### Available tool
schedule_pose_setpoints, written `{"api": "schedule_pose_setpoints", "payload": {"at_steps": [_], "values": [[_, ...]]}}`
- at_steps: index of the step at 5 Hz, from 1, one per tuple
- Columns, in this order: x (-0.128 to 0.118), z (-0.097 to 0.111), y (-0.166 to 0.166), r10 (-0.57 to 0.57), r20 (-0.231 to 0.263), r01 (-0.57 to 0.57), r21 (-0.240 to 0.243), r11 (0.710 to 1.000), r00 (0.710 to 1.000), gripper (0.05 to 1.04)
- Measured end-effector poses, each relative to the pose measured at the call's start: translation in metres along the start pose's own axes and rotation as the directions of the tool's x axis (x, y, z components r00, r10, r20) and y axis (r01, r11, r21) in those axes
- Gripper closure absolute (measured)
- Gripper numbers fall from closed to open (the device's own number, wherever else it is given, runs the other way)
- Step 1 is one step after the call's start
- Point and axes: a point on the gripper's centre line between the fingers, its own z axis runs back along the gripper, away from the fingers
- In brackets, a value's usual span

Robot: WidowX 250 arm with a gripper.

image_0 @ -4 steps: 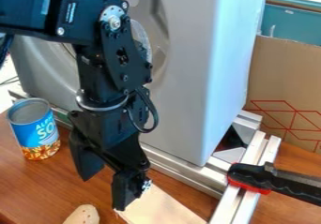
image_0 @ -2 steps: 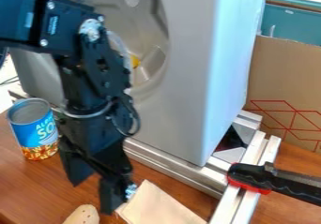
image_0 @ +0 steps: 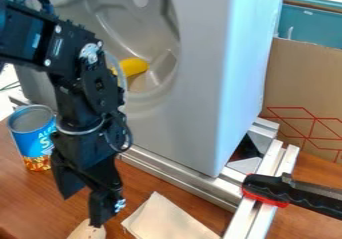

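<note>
The gripper (image_0: 81, 212) hangs over the wooden table (image_0: 23, 198), jaws spread apart — a pale rounded object (image_0: 83, 231) by its lower fingertip; a blue can (image_0: 30, 139) stands near the arm (image_0: 80, 98); a beige sheet (image_0: 170, 219) lies nearby.

Gap: tabletop (image_0: 137, 185) between tool (image_0: 81, 210) and cloth (image_0: 170, 220) | Obstacles: can (image_0: 28, 140), grey housing (image_0: 200, 83), metal rail (image_0: 180, 172), clamp (image_0: 294, 193)

Here we look down at a slant, fairly close, across the tabletop (image_0: 160, 184) toward the grey machine (image_0: 194, 108).
</note>
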Motion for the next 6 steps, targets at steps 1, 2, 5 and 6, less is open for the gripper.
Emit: {"api": "schedule_pose_setpoints", "payload": {"at_steps": [1, 2, 5, 6], "values": [[0.004, -0.02, 0.012, -0.011, -0.026, 0.013, 0.061, 0.998, 1.0, 0.085], [0.0, -0.036, 0.027, 0.005, -0.048, -0.001, 0.085, 0.996, 0.999, 0.085], [-0.01, -0.062, 0.026, -0.025, -0.068, 0.025, -0.008, 1.0, 0.997, 0.085], [-0.015, -0.053, 0.009, -0.069, 0.016, 0.07, -0.078, 0.995, 0.997, 0.085]]}}
